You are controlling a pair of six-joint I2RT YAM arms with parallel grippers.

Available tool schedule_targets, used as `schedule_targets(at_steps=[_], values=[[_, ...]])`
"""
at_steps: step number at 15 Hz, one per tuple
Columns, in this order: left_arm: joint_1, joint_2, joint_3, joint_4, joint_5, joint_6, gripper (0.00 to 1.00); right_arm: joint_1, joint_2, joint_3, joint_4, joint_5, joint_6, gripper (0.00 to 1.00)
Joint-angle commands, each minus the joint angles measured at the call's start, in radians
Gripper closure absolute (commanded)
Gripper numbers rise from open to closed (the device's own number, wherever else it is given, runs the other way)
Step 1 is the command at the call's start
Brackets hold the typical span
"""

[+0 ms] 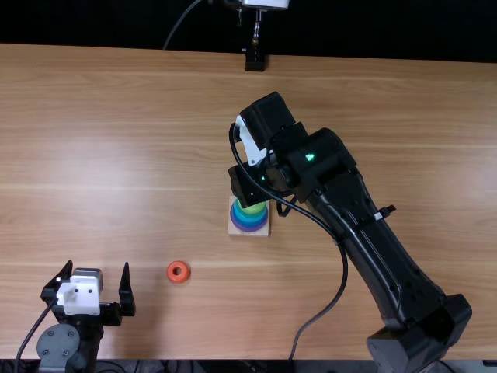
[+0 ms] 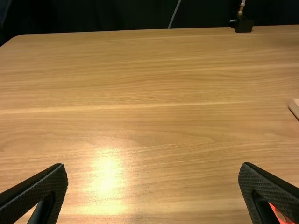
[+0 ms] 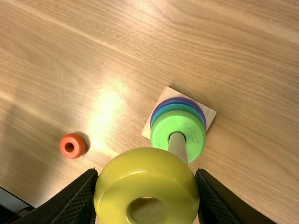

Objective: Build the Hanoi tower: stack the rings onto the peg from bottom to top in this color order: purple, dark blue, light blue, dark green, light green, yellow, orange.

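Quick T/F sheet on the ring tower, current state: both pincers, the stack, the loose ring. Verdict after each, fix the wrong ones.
1. The right pincer has the yellow ring between its fingers. True.
2. The light green ring is the topmost ring in the stack. True.
3. The orange ring is already in the stack. False: it lies on the table, apart from the base.
4. The purple ring is at the bottom of the stack. True.
5. The left pincer is shut on a ring. False: its fingers are wide apart with nothing between them.
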Motion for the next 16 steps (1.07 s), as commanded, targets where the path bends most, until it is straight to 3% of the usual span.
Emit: schedule_targets(at_steps=[1, 16], values=[[0.009, -0.012, -0.111, -0.074, 0.000, 0.004, 0.00, -0.008, 0.012, 0.031, 0.001, 0.005, -0.004, 1.00], [0.009, -0.012, -0.111, -0.074, 0.000, 0.004, 0.00, -0.057, 0.047, 0.022, 0.008, 0.007, -0.006, 1.00]])
